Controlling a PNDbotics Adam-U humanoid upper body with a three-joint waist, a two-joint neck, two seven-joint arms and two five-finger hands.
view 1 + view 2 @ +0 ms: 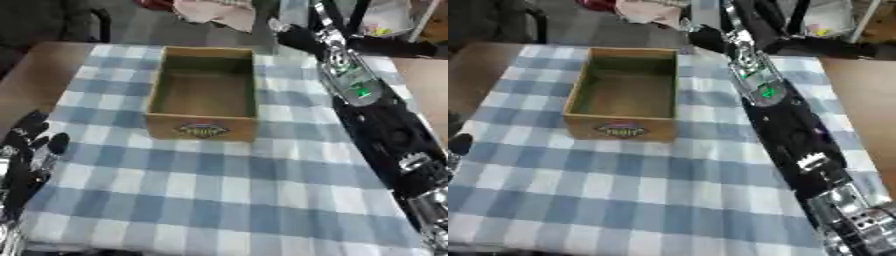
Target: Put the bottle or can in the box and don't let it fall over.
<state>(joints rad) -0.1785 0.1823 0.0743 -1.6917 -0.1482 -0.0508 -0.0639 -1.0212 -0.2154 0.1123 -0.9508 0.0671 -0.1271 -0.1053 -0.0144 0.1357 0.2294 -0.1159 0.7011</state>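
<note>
Nearest the camera, the left hand (pixel 31 150) rests idle at the lower left edge of the checked tablecloth (pixel 219 195), its fingers relaxed and apart, pointing up and holding nothing. Beyond it the open cardboard box (pixel 203 127) sits upright in the middle of the cloth, and nothing shows inside it. The right arm (pixel 785 112) stretches from the lower right up past the box's right side toward the far edge of the table, and the right hand (pixel 293 36) at its end is dark and blurred, so I cannot tell how far its fingers are closed. The clear bottle shows only faintly, held in the right hand. The risks from here: the long forearm brushing the box and shifting it, or a tilted bottle catching the rim and toppling.
</note>
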